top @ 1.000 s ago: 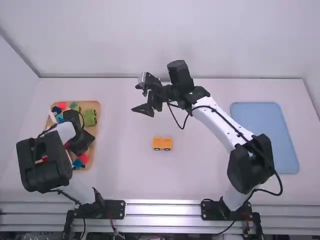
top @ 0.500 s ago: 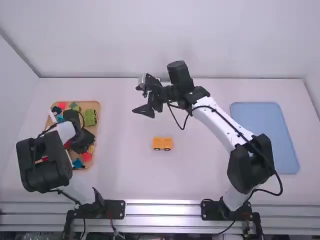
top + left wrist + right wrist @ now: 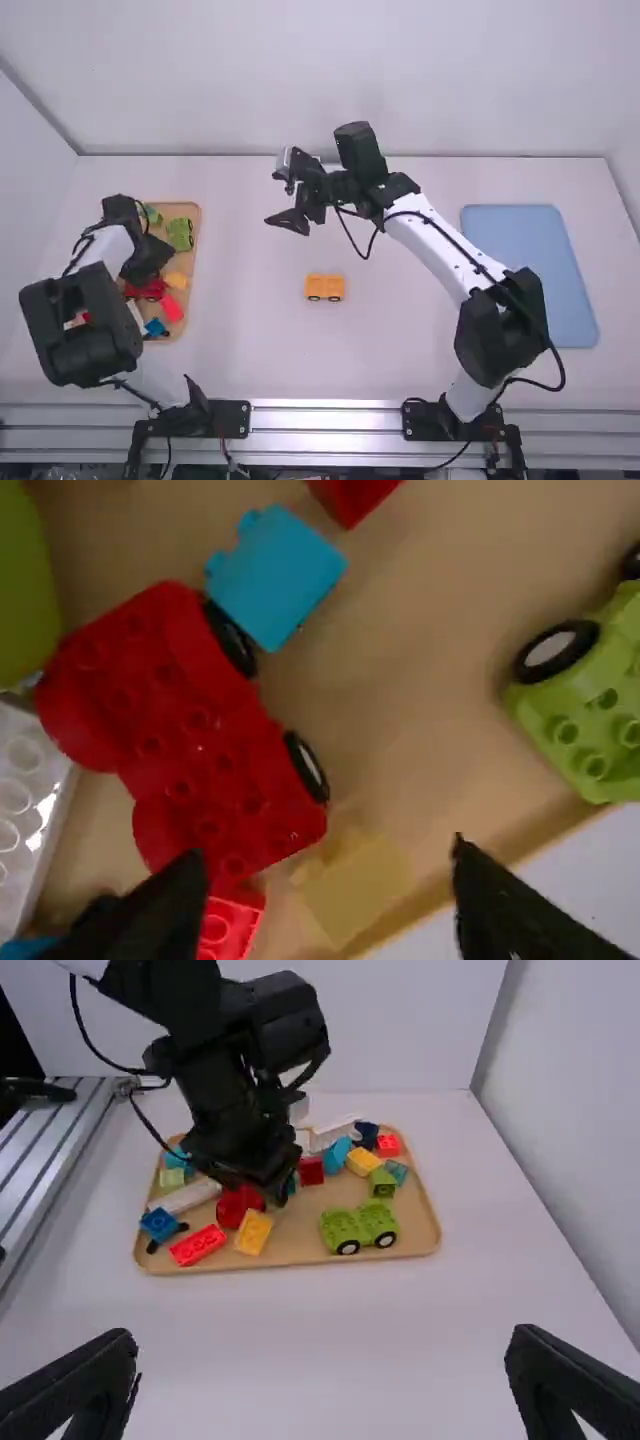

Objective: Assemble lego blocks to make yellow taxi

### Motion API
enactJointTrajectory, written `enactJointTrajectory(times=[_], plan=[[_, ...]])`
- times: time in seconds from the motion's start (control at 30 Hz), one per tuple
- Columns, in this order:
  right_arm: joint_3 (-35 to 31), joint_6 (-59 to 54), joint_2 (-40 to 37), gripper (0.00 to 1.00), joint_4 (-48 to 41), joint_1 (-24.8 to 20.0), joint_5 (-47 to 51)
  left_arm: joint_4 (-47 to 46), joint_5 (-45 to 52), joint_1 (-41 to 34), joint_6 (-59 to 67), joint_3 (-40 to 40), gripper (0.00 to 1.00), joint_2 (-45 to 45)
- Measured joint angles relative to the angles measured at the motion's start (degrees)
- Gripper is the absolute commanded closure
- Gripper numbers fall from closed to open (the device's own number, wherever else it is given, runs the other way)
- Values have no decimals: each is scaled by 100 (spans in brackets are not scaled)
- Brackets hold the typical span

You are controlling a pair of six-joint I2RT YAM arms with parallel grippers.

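The yellow car base (image 3: pixel 325 288) sits on the bench (image 3: pixel 400 340), near the middle, between the two arms. Two black wheels show on its side that faces the robot.

The left end effector (image 3: pixel 148 262) is over the wooden tray (image 3: pixel 196 214), at the left side of the bench. In its own wrist view, its two fingers are spread wide apart, and it has hold of nothing. A small yellow block (image 3: pixel 358 888) lies in the tray, in the gap you see between the fingers. That block is near the corner of a red car base (image 3: pixel 190 720) and close to the tray's edge. A red block (image 3: pixel 228 925) is just beside the red car base too.

The right end effector (image 3: pixel 273 197) hangs over the bench, past the yellow car base and a bit to the left of it. Its fingers are wide open too, and it holds nothing.

In the right wrist view, the tray has lots of toys in it. There is a green car base (image 3: pixel 360 1228) with black wheels, and a second yellow block (image 3: pixel 363 1161) near a small green block (image 3: pixel 382 1182). A long white block (image 3: pixel 188 1197) and a blue block (image 3: pixel 159 1224) are in there as well. Part of the left arm covers some of the blocks, so I can't see all of them.

A big light blue tray (image 3: pixel 530 275) lies on the right side of the bench.
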Motion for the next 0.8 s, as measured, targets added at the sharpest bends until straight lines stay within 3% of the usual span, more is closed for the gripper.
enactJointTrajectory(times=[0.23,0.57,0.8], plan=[[0,-7,2,2,2,0,17,-37,0,-120,0,0,32,0],[0,4,0,2,11,0,20,-291,-2,-127,-236,-195,24,-2],[0,11,0,2,2,0,17,85,131,-380,-382,-402,28,-2]])
